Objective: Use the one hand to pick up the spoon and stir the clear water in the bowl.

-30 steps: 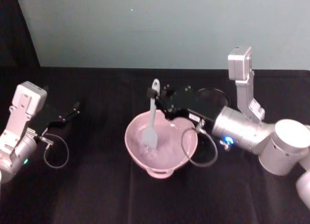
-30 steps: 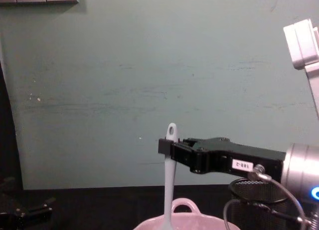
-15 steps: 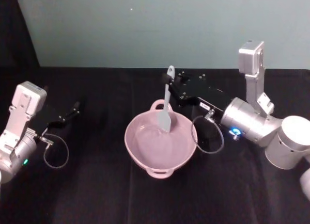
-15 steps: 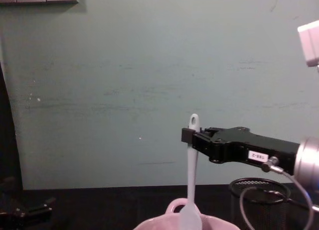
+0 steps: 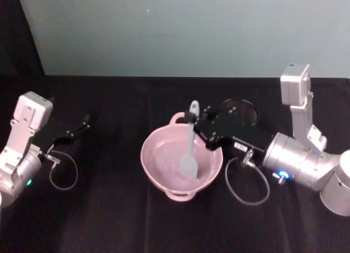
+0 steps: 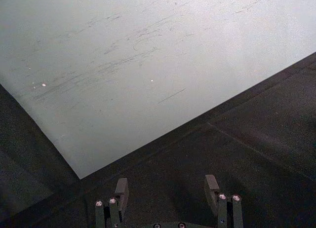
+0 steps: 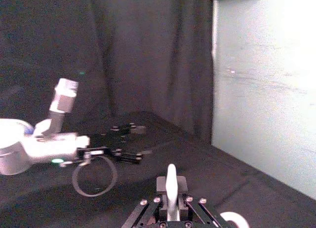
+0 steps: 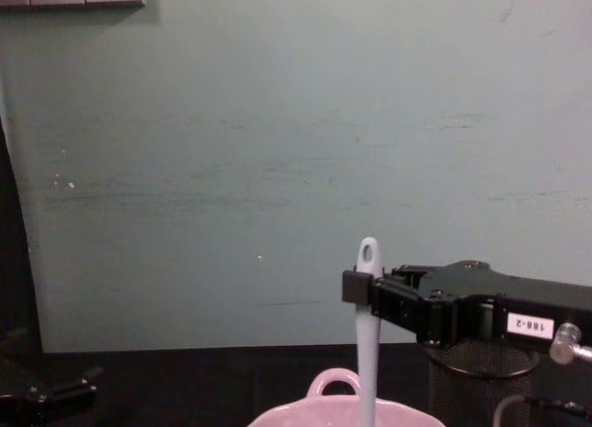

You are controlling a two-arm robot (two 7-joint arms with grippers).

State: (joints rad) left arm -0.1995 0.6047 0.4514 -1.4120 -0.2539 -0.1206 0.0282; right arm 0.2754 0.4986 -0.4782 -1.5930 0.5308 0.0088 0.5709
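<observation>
In my head view, centre frame, my right hand (image 5: 197, 120) is clamped on the spoon (image 5: 189, 146) near its handle top, with the blade down inside the pink bowl (image 5: 146, 161) on the table (image 5: 109, 214). My left hand (image 5: 81, 126) sits at the left edge, fingers wide, holding nothing.

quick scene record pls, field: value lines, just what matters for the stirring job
right gripper: shut on the spoon's handle near its top, above the bowl's far right rim
spoon: roughly upright, blade down inside the bowl, toward its right side
bowl: pink, on the black table, loop handle on the far rim
left gripper: open, holding nothing, parked low at the table's left, away from the bowl
mesh cup: black, behind the right gripper
</observation>
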